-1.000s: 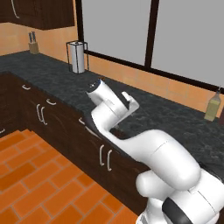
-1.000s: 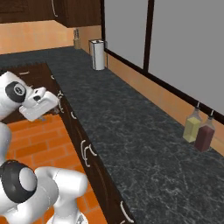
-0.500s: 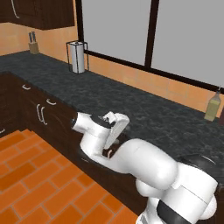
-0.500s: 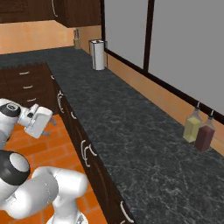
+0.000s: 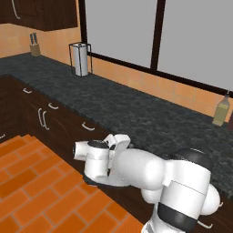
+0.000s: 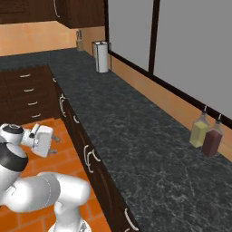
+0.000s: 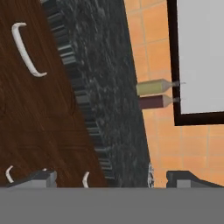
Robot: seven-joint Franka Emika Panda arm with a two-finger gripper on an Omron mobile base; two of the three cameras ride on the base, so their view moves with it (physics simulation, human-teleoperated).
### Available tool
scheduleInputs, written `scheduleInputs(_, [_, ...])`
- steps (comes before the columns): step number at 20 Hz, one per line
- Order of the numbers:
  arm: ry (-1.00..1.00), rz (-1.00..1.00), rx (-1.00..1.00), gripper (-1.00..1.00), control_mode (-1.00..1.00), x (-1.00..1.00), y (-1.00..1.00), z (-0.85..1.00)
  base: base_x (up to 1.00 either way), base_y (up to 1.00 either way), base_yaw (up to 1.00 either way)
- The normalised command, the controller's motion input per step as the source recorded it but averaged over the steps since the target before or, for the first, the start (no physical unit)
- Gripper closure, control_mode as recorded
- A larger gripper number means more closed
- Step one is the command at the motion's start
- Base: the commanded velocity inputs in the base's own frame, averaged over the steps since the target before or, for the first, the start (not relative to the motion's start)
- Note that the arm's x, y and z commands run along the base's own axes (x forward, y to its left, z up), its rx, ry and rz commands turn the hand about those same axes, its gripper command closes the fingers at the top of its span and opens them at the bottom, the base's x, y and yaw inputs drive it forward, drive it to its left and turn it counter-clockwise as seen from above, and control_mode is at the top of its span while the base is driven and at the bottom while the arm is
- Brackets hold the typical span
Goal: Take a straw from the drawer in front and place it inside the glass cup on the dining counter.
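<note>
My gripper (image 7: 113,179) is open, its two dark fingertips (image 7: 41,178) spread wide with nothing between them. It hangs low, facing a dark-brown drawer front (image 7: 39,100) with a curved silver handle (image 7: 28,50), shut, just under the counter's edge. From the sides, the white hand (image 5: 118,142) (image 6: 53,136) sits below the black counter top, close to the cabinet fronts. The straw, the glass cup and the dining counter are out of view.
A black speckled counter (image 5: 132,109) runs along the wall, with a paper towel holder (image 5: 80,59) and a knife block (image 5: 33,48) at its far end. Two bottles (image 6: 205,133) stand by the window. Orange tile floor (image 5: 32,182) lies before the cabinets.
The arm has swung down from above the counter to a low spot before the cabinet fronts. The gripper has stayed open.
</note>
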Motion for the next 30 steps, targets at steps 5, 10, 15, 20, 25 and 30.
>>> scheduleInputs(5, [-0.02, 0.00, -0.09, -1.00, -1.00, 0.00, -0.24, -0.47, 0.00, 0.00, 0.00])
scheduleInputs(10, [0.00, 0.08, 0.08, -1.00, -1.00, 0.00, -0.66, -0.30, 0.00, 0.00, 0.00])
scheduleInputs(15, [-0.01, 0.08, 0.03, -1.00, -1.00, 0.14, -0.45, -0.27, 0.00, 0.00, 0.00])
scheduleInputs(20, [-0.02, 0.07, 0.00, -1.00, -1.00, 0.28, -0.37, -0.27, 0.00, 0.00, 0.00])
scheduleInputs(25, [0.00, 0.05, 0.00, -1.00, -1.00, 0.31, -0.11, -0.32, 0.00, 0.00, 0.00])
scheduleInputs(30, [0.00, 0.00, -0.01, -1.00, -1.00, 0.46, 0.00, -0.33, 0.00, 0.00, 0.00])
